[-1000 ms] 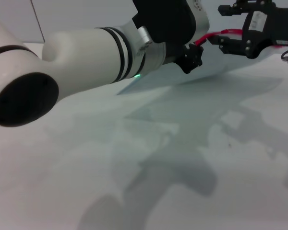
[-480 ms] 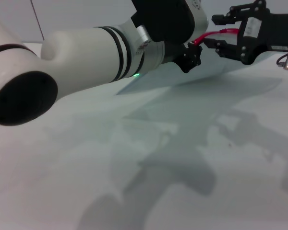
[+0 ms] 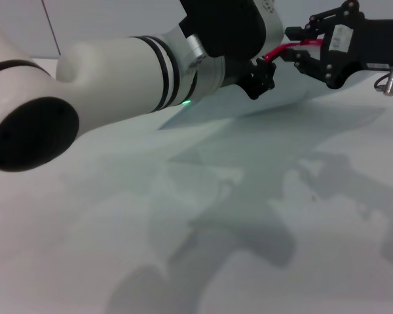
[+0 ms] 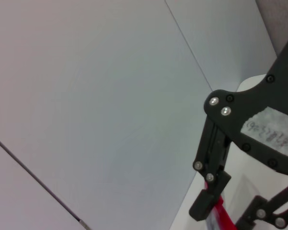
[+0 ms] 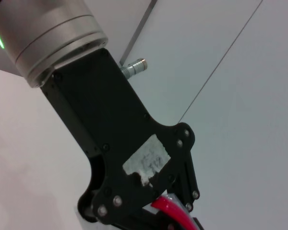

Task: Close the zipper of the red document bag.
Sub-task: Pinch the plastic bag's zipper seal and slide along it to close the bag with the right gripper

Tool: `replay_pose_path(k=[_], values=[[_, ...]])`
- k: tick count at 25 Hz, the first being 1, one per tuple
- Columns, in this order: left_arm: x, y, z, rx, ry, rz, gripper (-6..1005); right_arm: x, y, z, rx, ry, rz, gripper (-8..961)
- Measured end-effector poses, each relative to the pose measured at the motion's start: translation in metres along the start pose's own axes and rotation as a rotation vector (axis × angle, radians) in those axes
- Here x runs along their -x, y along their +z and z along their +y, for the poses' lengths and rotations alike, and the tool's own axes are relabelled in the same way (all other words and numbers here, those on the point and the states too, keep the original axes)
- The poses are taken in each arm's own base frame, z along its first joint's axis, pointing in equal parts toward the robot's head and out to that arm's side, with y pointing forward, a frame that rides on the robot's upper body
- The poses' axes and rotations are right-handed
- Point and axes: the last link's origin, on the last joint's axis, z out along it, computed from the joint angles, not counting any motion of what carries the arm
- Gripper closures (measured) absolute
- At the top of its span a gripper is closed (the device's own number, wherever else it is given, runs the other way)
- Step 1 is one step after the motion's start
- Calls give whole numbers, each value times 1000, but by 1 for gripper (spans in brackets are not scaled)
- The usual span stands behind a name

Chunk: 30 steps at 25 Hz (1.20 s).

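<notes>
**A:** Where do we see the red document bag [image 3: 249, 101], and which way does it run?

**B:** At the far side of the desk [image 3: 203, 216], raised off the surface. Its long axis runs across our head view, from the left hand [image 3: 261, 77] toward the right hand [image 3: 295, 49]. The zipper [image 3: 283, 49] lines the upper edge, bowing upward between the two hands.

**A:** What is hidden from us?

**B:** A good deal. The left arm [image 3: 111, 78] crosses the head view and covers most of the bag; only a pale wedge shows beneath it. We cannot pick out the slider. In the left wrist view only a short red stretch of the zipper [image 4: 224, 215] appears below the right hand [image 4: 216, 211], cut off at the frame's edge.

**A:** And the bag's look?

**B:** Translucent pale blue-grey plastic, flat, with a thin bright red strip. Its shadow falls on the desk below.

**A:** The hands?

**B:** The left hand is clamped on the zipper's near end. The right hand's fingers [image 3: 300, 56] sit on either side of the red strip; we cannot tell whether they pinch it. The right wrist view shows the zipper [image 5: 170, 211] under the left hand [image 5: 149, 213].
</notes>
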Motion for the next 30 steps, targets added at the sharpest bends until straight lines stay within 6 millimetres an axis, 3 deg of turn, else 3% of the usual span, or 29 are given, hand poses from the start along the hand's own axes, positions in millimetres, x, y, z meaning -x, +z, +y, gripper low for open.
replay_pose_path(k=[5, 30], values=[[-1, 0, 1, 3, 2, 1, 916, 0, 0, -1, -6, 1, -1, 692], [-2, -2, 1, 0, 0, 8, 911, -10, 1, -6, -45, 26, 25, 686]])
